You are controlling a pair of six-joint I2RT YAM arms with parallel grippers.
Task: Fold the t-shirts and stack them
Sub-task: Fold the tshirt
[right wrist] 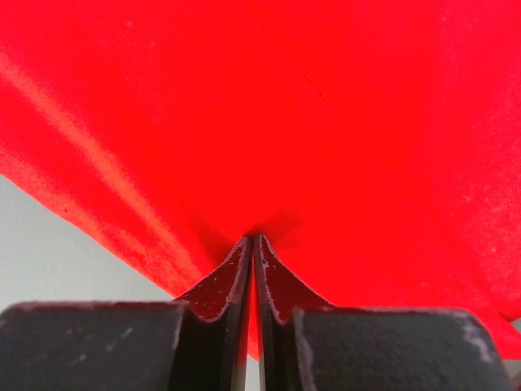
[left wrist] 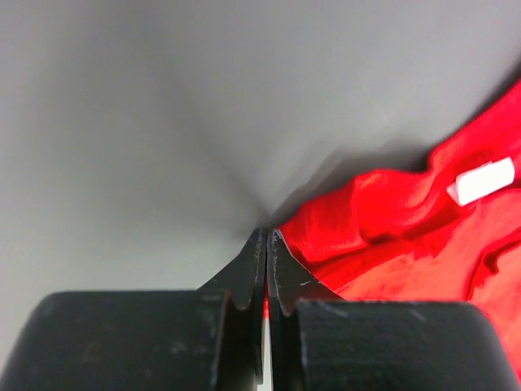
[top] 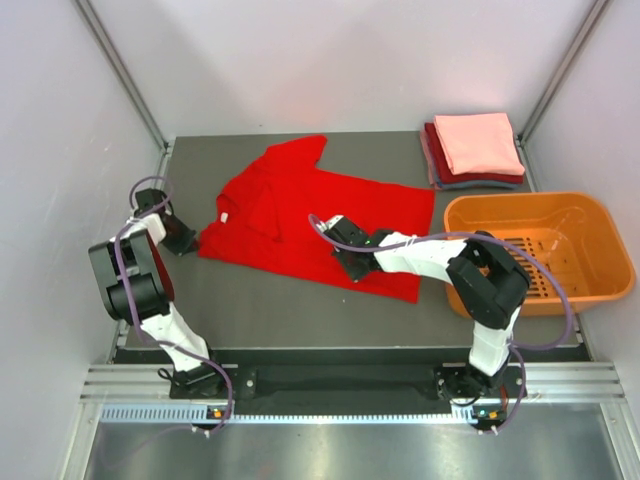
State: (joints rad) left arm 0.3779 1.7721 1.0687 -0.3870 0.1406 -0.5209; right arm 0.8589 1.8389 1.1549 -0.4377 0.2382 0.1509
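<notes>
A bright red t-shirt [top: 330,200] lies spread, partly rumpled, on the dark table [top: 260,310]. My left gripper [top: 184,242] sits at its left corner near the white neck label [top: 226,216]. In the left wrist view the left gripper [left wrist: 267,232] is shut, with its tips just beside the red t-shirt's edge. My right gripper [top: 348,265] is on the shirt's near edge. In the right wrist view it [right wrist: 253,238] is shut, pinching the red t-shirt [right wrist: 326,122]. Folded t-shirts are stacked at the back right: salmon-pink [top: 478,142] over dark red [top: 440,165] over grey-blue [top: 470,185].
An orange plastic basket [top: 600,270] stands at the right edge of the table, close to the right arm's elbow. Grey walls with metal posts close in the back and both sides. A metal rail runs along the near edge by the arm bases.
</notes>
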